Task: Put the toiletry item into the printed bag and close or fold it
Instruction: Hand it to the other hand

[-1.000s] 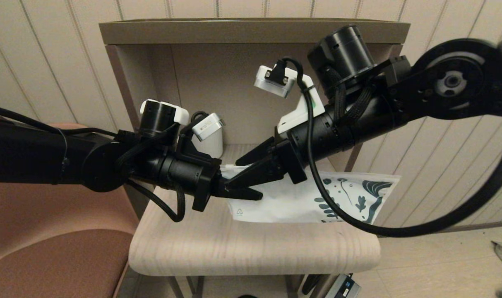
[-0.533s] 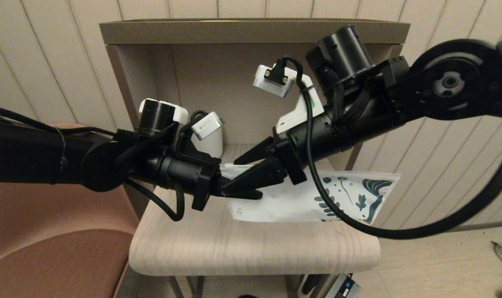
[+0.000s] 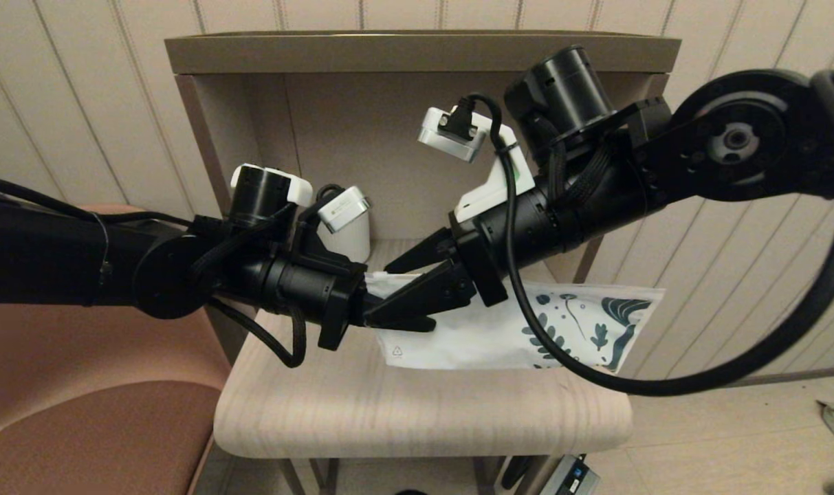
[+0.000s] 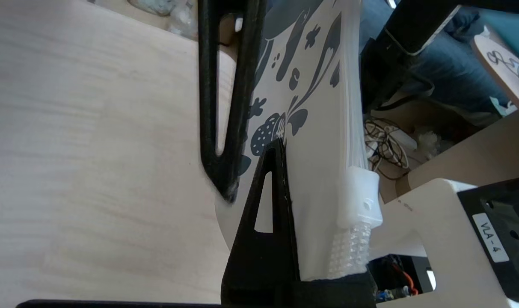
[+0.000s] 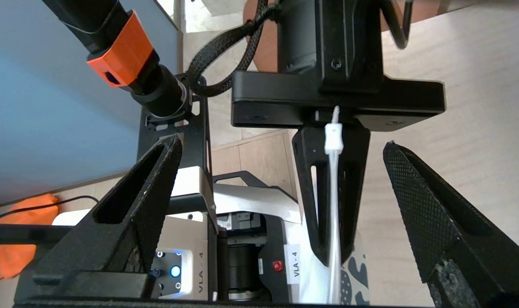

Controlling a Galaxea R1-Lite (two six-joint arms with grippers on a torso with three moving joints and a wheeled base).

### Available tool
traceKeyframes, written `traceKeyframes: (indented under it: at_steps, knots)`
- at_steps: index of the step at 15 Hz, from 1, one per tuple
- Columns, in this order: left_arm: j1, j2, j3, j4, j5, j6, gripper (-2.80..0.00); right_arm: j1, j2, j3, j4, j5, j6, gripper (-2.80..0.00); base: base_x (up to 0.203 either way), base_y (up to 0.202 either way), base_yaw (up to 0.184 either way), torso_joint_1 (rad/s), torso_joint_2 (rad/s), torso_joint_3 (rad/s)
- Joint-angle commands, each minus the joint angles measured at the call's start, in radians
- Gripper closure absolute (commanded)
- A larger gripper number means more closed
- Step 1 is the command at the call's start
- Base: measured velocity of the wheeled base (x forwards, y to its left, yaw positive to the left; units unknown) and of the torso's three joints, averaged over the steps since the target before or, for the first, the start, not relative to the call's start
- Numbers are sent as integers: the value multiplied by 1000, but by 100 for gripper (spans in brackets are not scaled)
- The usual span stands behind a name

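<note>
Printed bag (image 3: 499, 330): held up on edge by the left gripper over the pale wooden shelf (image 3: 417, 412), leaf print at its right end, small triangle mark at its left end; its left edge is lifted.
Bag content: cannot tell; the inside is not visible.
Toiletry item: not recognisable in any view.
Left gripper (image 3: 389, 317): at the bag's left end, pressed together on the bag's zipper edge.
Right gripper (image 5: 280, 188): just beside the left one, above the bag, fingers spread wide, holding nothing.
White mug (image 3: 351, 237): stands far left on the shelf, behind the left arm.

printed bag (image 3: 527, 333) lifted edge-up, leaf-print end right
</note>
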Motion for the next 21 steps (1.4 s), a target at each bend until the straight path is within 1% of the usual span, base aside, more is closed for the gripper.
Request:
traceKeyframes:
  at_steps: [1,4,8,9,10,21]
  knots:
    - [-1,-2,-6,2,-6,-1,0,-2,3,1,1,5,-2,-280,0,0,0,0,0,0]
    - [-2,-2,-9,0,-3,-27,0,-7,6,4,0,6,-2,-280,0,0,0,0,0,0]
    - [-2,-2,-5,-4,-2,-29,0,-5,12,-1,-13,6,-2,-280,0,0,0,0,0,0]
    - [-2,-2,-5,-5,-3,-29,0,-5,13,1,-13,6,-2,-266,0,0,0,0,0,0]
    - [-2,-4,-5,-5,-3,-29,0,-5,12,0,-13,6,-2,0,0,0,0,0,0,0]
    - [-2,-4,-8,-5,-3,-29,0,-7,10,-2,-14,6,-2,0,0,0,0,0,0,0]
